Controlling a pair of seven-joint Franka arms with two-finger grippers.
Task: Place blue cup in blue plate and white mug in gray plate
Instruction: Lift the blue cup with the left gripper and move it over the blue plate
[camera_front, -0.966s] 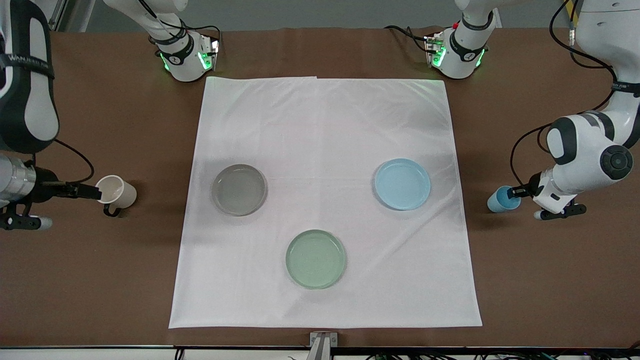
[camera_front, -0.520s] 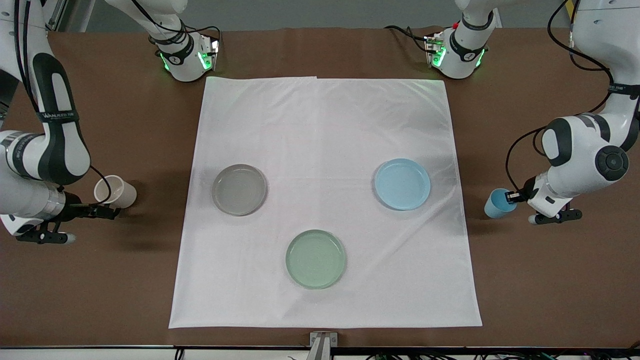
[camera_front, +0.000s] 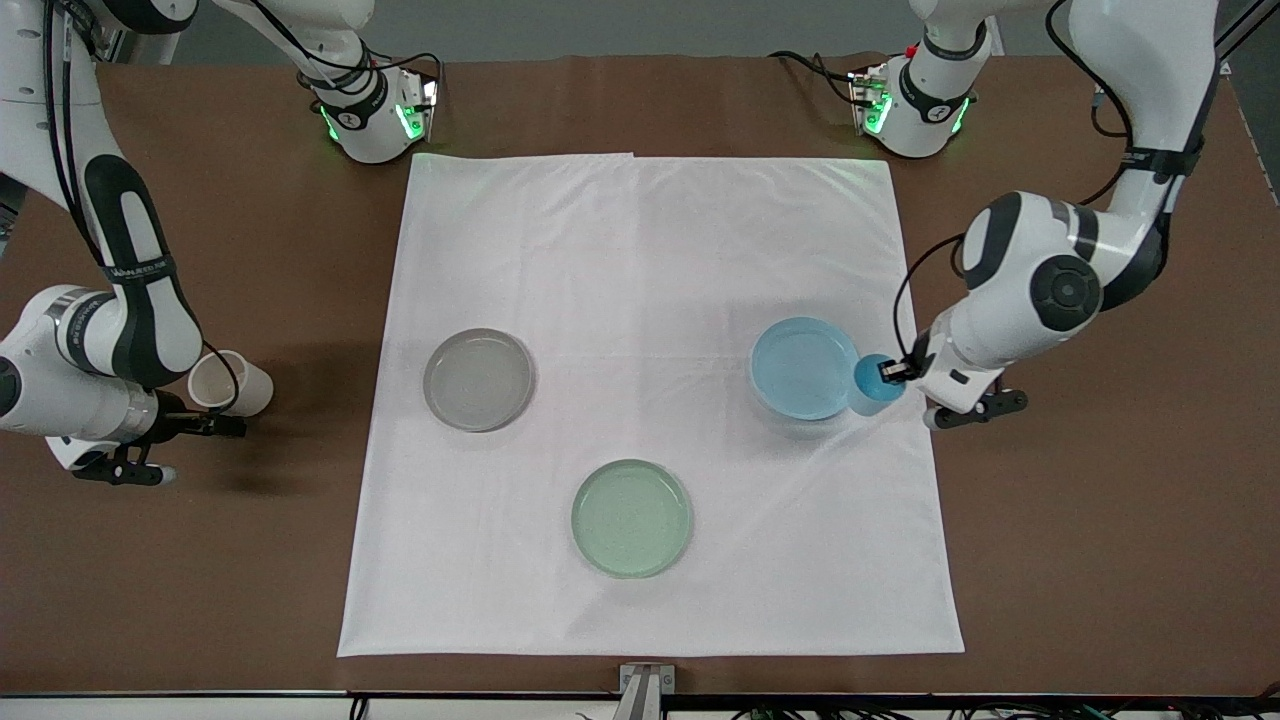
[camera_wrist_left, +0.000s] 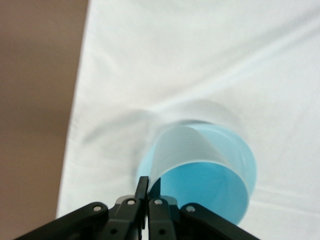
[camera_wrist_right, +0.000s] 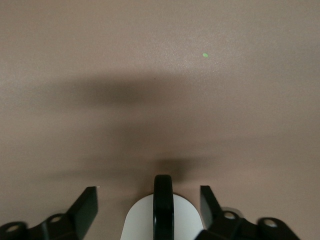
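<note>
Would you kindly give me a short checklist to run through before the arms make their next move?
1. Left gripper shut on the blue cup's rim: ok, fingers pinch the wall in the left wrist view.
2. Blue cup over the blue plate: not ok, it is only at the plate's edge toward the left arm's end.
3. Blue plate free to take the cup: ok.
4. Right gripper around the white mug's handle: ok, a finger on each side in the right wrist view.
5. Right gripper shut on the handle: not ok, jaws open.
6. Gray plate free for the mug: ok.
</note>
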